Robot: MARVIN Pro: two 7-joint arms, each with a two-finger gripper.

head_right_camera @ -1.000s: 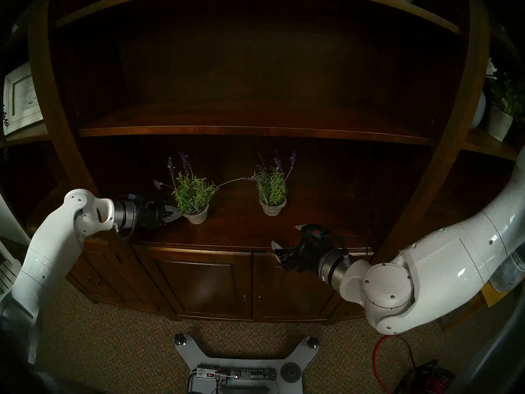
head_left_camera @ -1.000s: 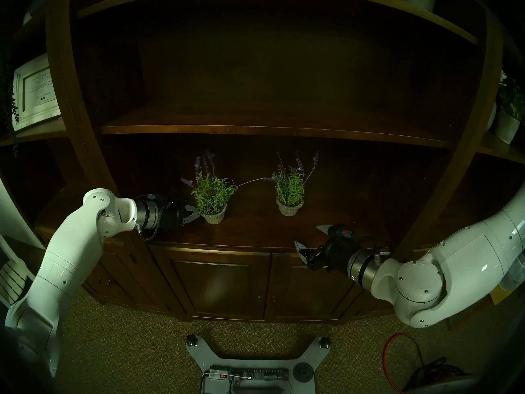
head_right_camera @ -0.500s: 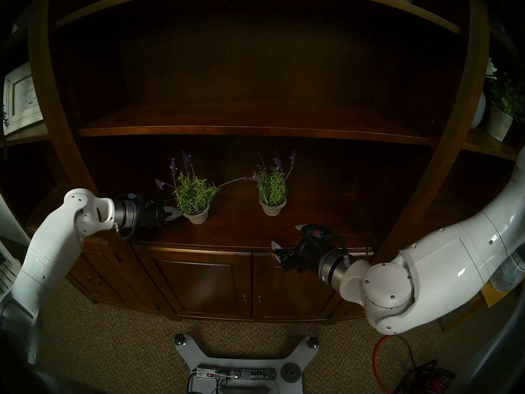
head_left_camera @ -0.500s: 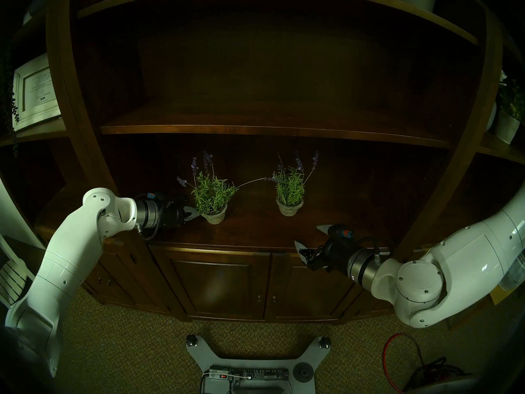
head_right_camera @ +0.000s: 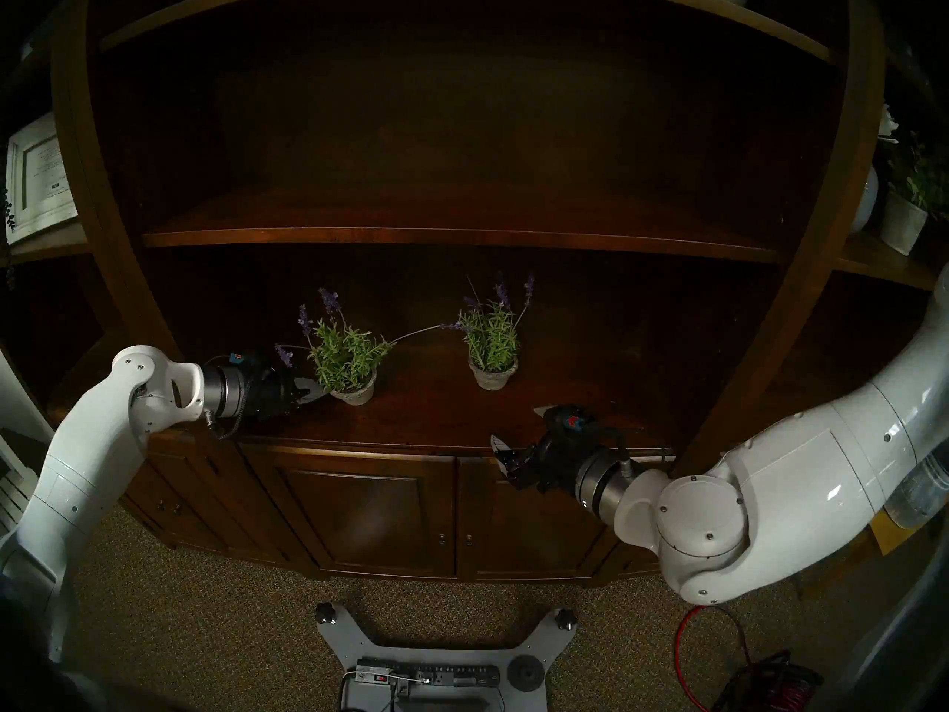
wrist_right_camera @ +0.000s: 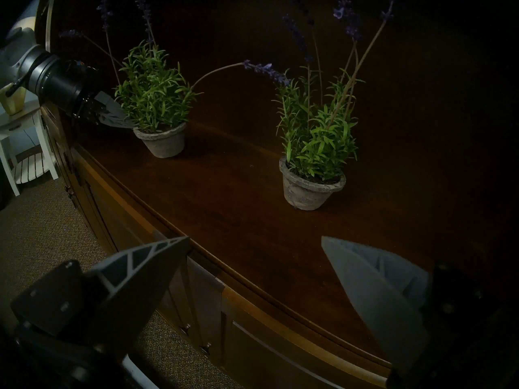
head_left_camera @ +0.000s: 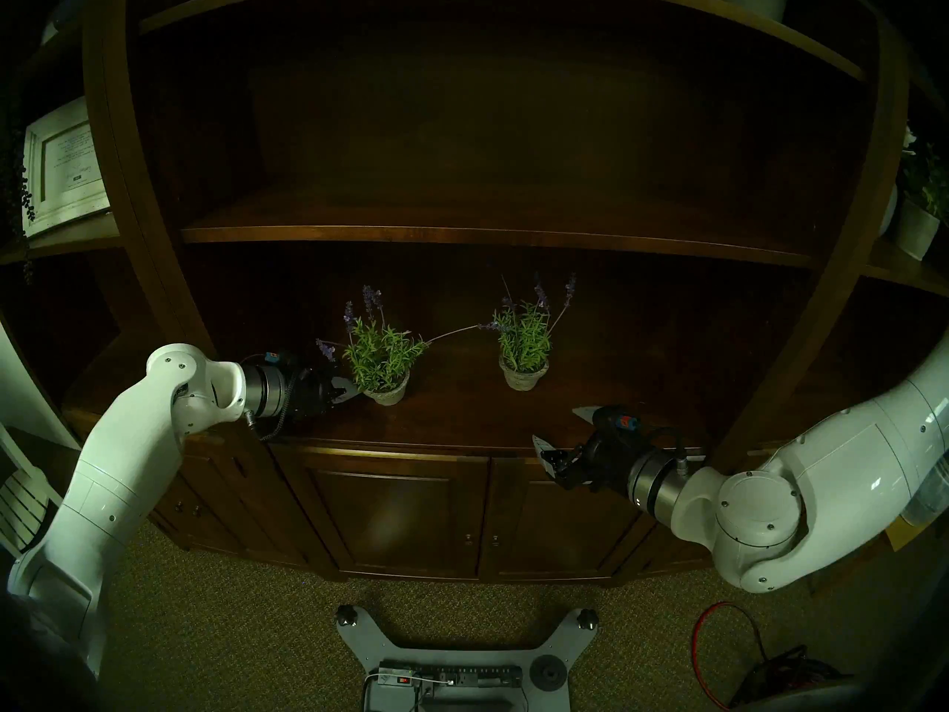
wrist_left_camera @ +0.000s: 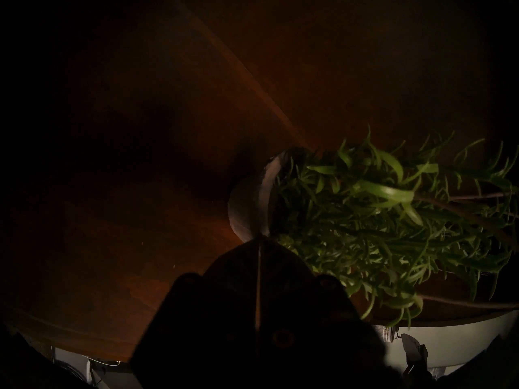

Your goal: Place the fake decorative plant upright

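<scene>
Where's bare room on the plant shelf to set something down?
Bare wood lies between the left pot and the right pot, and along the front edge. Crowded at far left: the left gripper pinches that pot's rim. An arching lavender stem spans the gap overhead.

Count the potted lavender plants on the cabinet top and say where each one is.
2. The left lavender pot sits at the left gripper, whose fingers are closed on its rim. The right lavender pot stands free, beyond the open right gripper.

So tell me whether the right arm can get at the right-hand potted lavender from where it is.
Probably yes: the right gripper hangs open at the shelf edge, with bare wood between it and the right-hand pot.
</scene>
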